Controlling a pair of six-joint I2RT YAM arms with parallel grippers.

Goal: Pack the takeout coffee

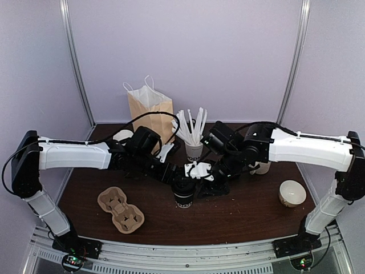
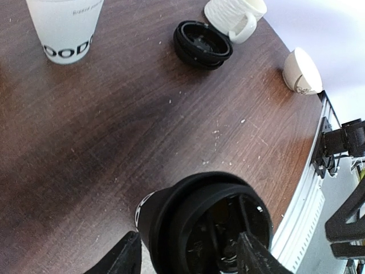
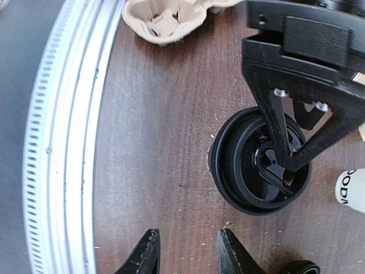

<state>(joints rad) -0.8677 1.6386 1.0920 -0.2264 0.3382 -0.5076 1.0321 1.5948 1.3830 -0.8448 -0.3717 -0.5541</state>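
Note:
The takeout coffee (image 1: 183, 194) is a black paper cup with white lettering and a black lid, upright at the table's middle front. My left gripper (image 2: 188, 258) is open and straddles the top of the coffee (image 2: 208, 225). One finger (image 2: 121, 258) is beside the cup's wall and the other (image 2: 258, 256) overlaps the lid's rim; I cannot tell if either touches. From the right wrist, a left finger (image 3: 280, 134) crosses above the lid (image 3: 251, 171). My right gripper (image 3: 187, 254) is open over bare table beside the cup, with nothing between its fingers.
A brown pulp cup carrier (image 1: 120, 209) lies front left. A paper bag (image 1: 149, 107) stands at the back, next to a cup of white sticks (image 1: 194, 149). Black lids (image 2: 202, 44), a white mug (image 2: 235, 16) and a white cup on its side (image 1: 292, 193) are on the right. The table's metal edge rail (image 3: 63, 142) is close.

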